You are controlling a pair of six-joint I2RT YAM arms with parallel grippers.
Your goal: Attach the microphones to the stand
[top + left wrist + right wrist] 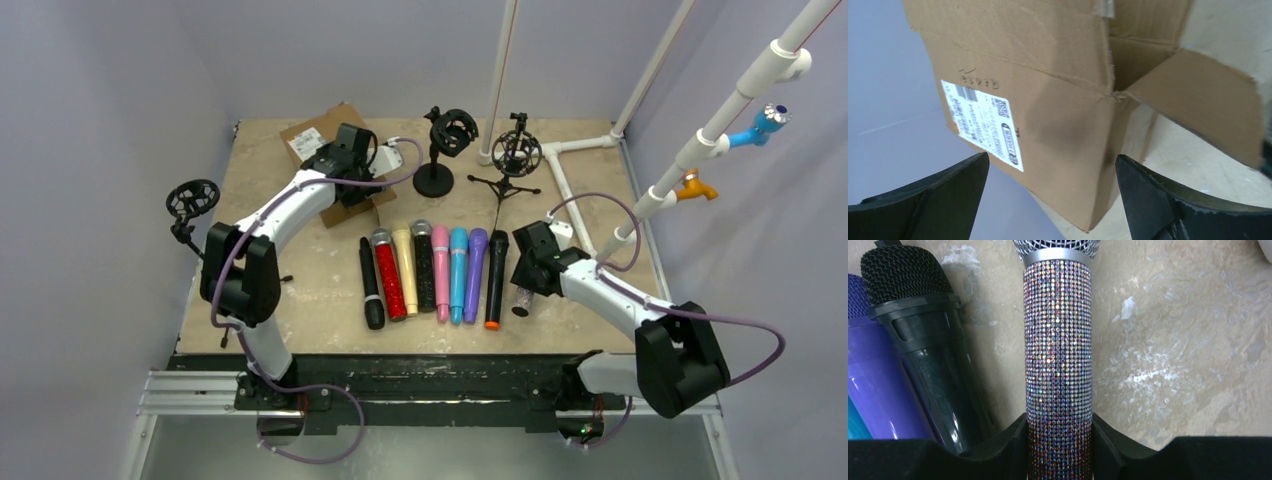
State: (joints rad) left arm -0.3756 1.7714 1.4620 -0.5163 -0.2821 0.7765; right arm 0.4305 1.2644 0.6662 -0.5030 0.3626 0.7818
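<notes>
Several microphones (441, 270) lie side by side in a row at the table's middle: black, glittery red, cream, black glitter, pink, blue, purple and black with an orange end. My right gripper (530, 272) is at the row's right end. In the right wrist view it (1059, 440) is shut on the glittery silver microphone (1058, 355), which lies by the black one (928, 355). A round-base stand (440, 150) and a tripod stand (515, 160) are at the back. My left gripper (345, 152) is open and empty over the cardboard box (1058, 100).
The brown cardboard box (318, 150) sits at the back left with a flap open. A third shock mount (190, 200) hangs off the table's left edge. White pipes (560, 170) lie and rise at the back right, close to the tripod stand.
</notes>
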